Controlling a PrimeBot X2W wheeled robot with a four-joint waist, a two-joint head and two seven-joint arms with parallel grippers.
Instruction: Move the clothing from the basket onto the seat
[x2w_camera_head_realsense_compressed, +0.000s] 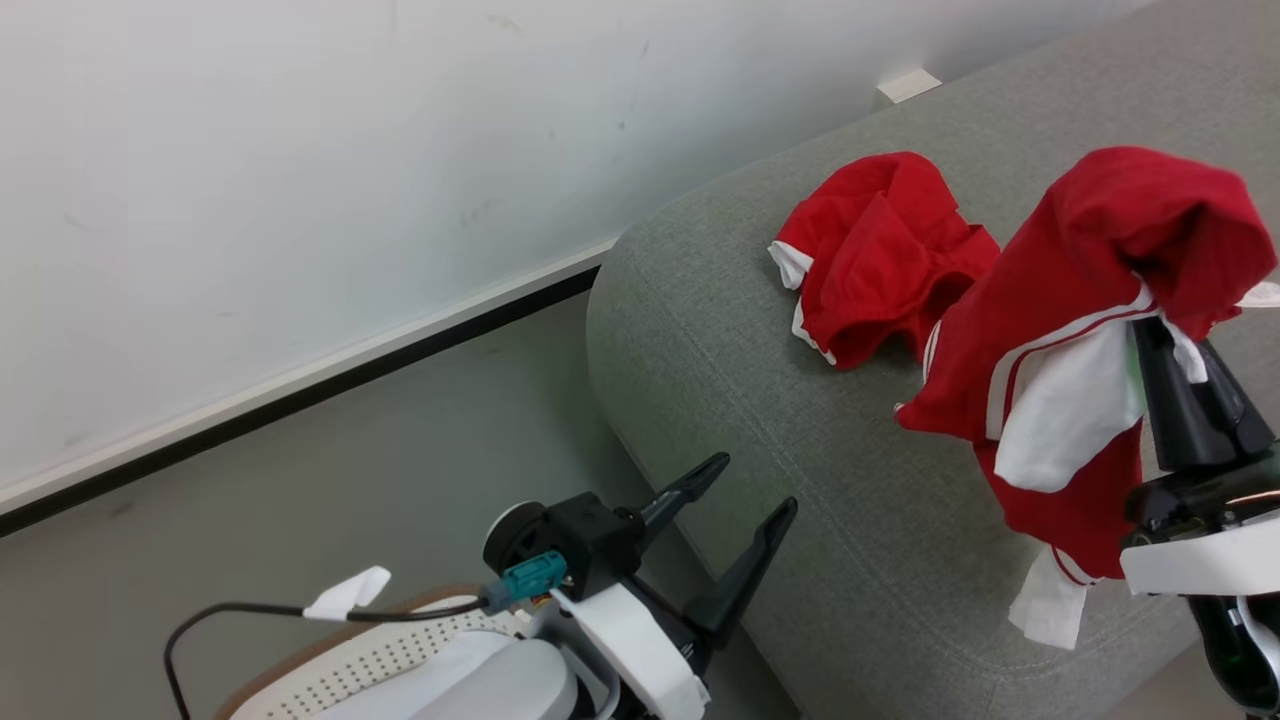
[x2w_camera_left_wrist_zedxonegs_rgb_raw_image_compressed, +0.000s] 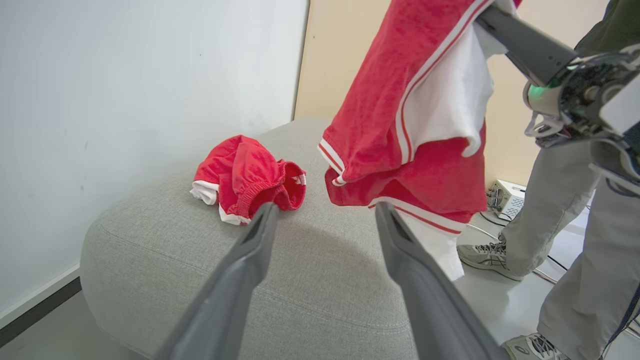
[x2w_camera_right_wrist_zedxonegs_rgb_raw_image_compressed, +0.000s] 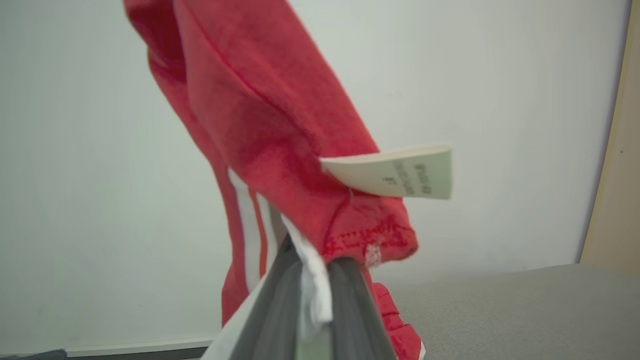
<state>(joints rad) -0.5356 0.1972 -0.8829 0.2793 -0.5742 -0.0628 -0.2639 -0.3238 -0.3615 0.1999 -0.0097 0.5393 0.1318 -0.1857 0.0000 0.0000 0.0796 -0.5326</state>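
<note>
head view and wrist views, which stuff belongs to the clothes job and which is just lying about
Part of the job:
- red garment hanging from the shut right tool
- red shorts lying on the seat
- basket
- left tool, open, holding nothing

Just lying about:
- white box on the floor
- a person's shoe

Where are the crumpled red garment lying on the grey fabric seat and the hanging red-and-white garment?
Crumpled red garment (x2w_camera_head_realsense_compressed: 880, 258), head view, middle fold.
Hanging red-and-white garment (x2w_camera_head_realsense_compressed: 1100, 235), head view, upper red panel.

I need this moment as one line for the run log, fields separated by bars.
right gripper: shut on red garment, hanging over seat | left gripper: open, empty | other red garment: lying on seat
</note>
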